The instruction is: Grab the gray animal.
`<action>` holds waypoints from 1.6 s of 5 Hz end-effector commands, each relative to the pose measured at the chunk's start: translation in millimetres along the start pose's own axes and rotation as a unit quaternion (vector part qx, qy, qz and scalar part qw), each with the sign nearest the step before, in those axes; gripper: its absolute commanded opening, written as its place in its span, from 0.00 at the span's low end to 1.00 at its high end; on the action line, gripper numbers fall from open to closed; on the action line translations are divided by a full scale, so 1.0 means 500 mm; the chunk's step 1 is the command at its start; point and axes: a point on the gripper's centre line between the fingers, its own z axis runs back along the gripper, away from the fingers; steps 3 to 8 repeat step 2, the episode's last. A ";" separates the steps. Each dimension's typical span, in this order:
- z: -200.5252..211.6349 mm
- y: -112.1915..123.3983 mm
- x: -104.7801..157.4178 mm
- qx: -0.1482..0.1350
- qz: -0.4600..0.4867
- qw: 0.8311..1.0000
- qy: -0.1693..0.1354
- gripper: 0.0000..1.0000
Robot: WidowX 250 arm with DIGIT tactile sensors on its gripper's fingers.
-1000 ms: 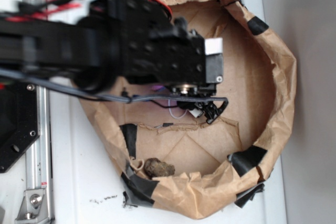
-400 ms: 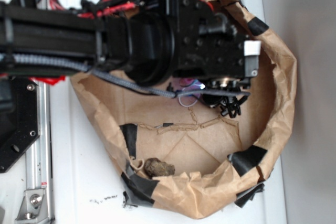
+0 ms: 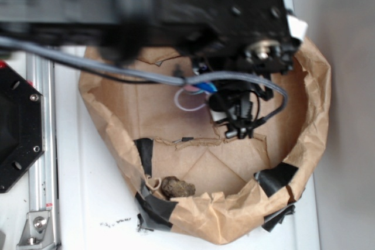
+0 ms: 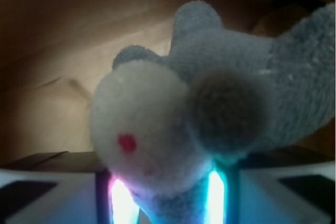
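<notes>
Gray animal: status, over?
Tool shut on gray animal, plush pinched between the lit fingers. Arm over the paper-lined bin. Brown lump sits apart at the bin's near edge, nothing in the way.

This looks like a robotics lab or test bench rather than a home. A black robot arm (image 3: 176,10) with bundled gray cables (image 3: 146,77) reaches across a plain white table (image 3: 88,191), beside an aluminium rail (image 3: 38,162) and a black hexagonal mounting plate (image 3: 17,127) bolted down with visible screws. The work area is a makeshift pen — crumpled brown paper (image 3: 310,103) shaped into a round wall and patched with strips of black tape (image 3: 275,178). A small brown lumpy object (image 3: 177,187) sits inside near the wall. The wrist view shows coloured light glowing at its lower edge — more rig than household fitting.
</notes>
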 end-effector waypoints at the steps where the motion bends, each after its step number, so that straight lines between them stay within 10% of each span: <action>1: 0.129 0.016 -0.060 -0.005 0.021 1.000 -0.017 0.26; 2: 0.130 0.011 -0.067 0.010 -0.014 1.000 -0.023 0.00; 8: 0.130 0.011 -0.067 0.010 -0.014 1.000 -0.023 0.00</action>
